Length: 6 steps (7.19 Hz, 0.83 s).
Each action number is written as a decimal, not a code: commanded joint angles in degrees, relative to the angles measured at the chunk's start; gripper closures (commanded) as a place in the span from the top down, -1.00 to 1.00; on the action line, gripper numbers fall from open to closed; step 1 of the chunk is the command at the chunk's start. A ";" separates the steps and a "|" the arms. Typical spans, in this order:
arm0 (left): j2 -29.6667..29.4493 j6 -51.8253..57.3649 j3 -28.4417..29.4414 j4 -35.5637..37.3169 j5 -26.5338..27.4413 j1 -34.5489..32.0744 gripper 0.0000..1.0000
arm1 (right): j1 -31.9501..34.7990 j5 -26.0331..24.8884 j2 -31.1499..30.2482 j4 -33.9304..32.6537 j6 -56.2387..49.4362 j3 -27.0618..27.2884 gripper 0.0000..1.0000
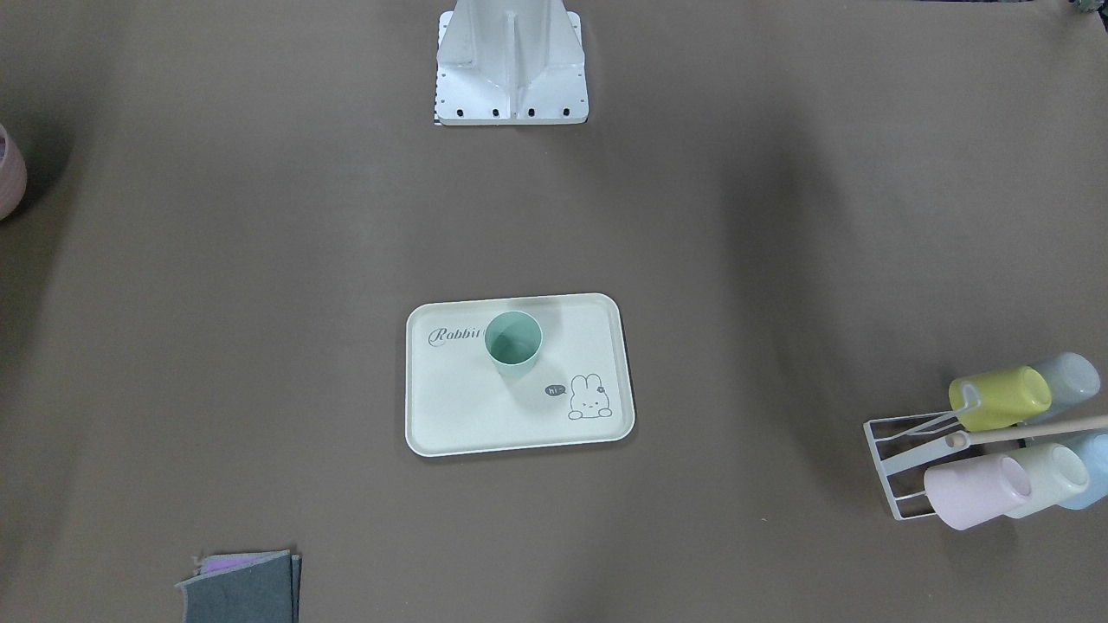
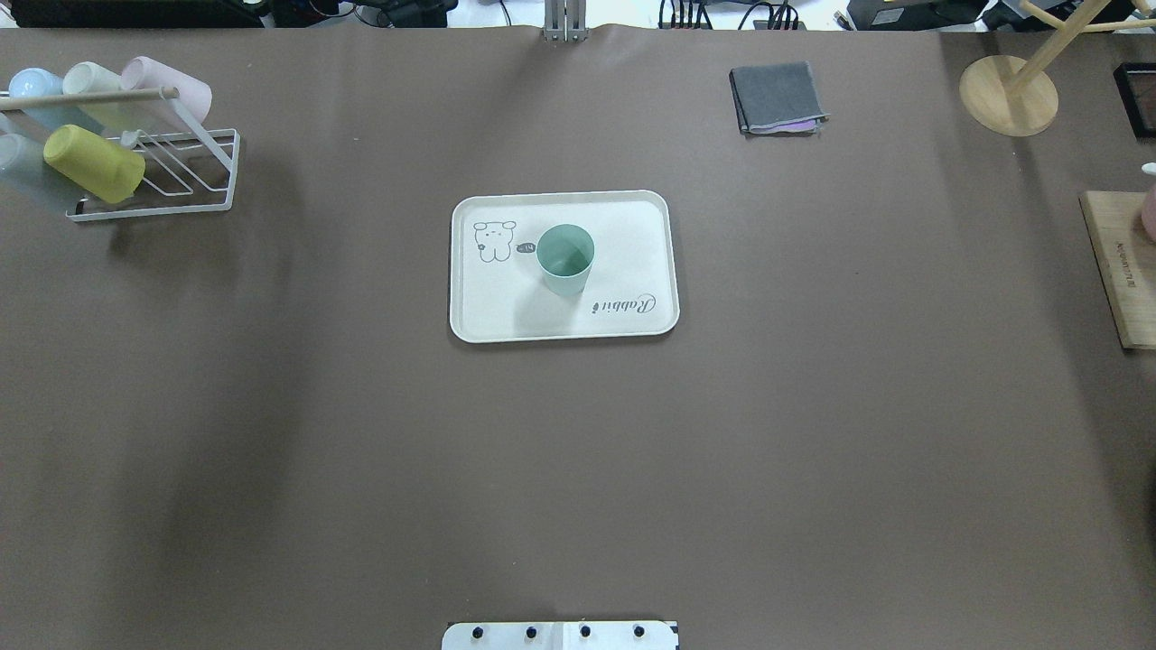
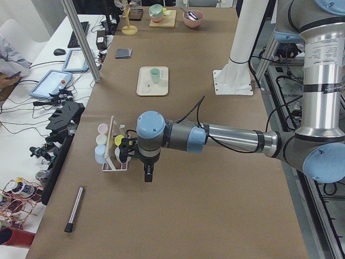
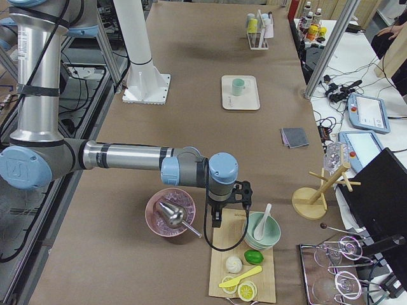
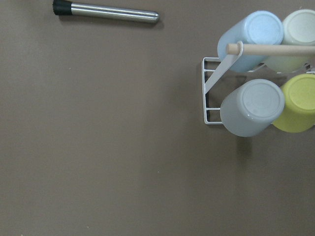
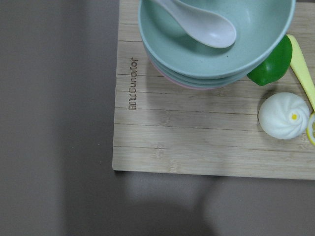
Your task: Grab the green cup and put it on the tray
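Observation:
The green cup [image 1: 513,346] stands upright on the cream tray [image 1: 485,420] at the middle of the table, between the "Rabbit" script and the bunny drawing. It also shows in the overhead view [image 2: 565,260] on the tray [image 2: 637,230]. My left gripper [image 3: 148,174] hangs over the table's left end beside the cup rack, far from the tray. My right gripper [image 4: 217,219] hangs over the wooden board at the table's right end. Both grippers show only in the side views, so I cannot tell whether they are open or shut.
A white wire rack [image 2: 185,185] with several cups, one yellow [image 2: 92,162], stands at the left end. A metal rod [image 5: 106,12] lies near it. A folded grey cloth [image 2: 777,97], a wooden stand [image 2: 1007,95] and a wooden board [image 6: 197,142] with bowls lie at the right.

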 commanded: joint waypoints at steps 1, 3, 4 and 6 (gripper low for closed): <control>2.06 5.47 -0.48 3.08 0.41 -1.37 0.95 | 0.00 0.01 0.00 0.00 -0.05 -0.03 1.00; 6.02 11.34 -0.56 2.91 0.32 -2.68 0.95 | 0.00 -0.08 0.00 0.00 -0.05 -0.03 1.00; 6.99 11.54 -0.91 2.82 0.41 -3.74 0.95 | 0.00 0.01 0.00 0.00 -0.05 -0.03 1.00; 6.21 11.54 -0.57 3.00 0.50 -3.75 0.95 | 0.00 0.01 0.00 0.00 -0.04 -0.03 1.00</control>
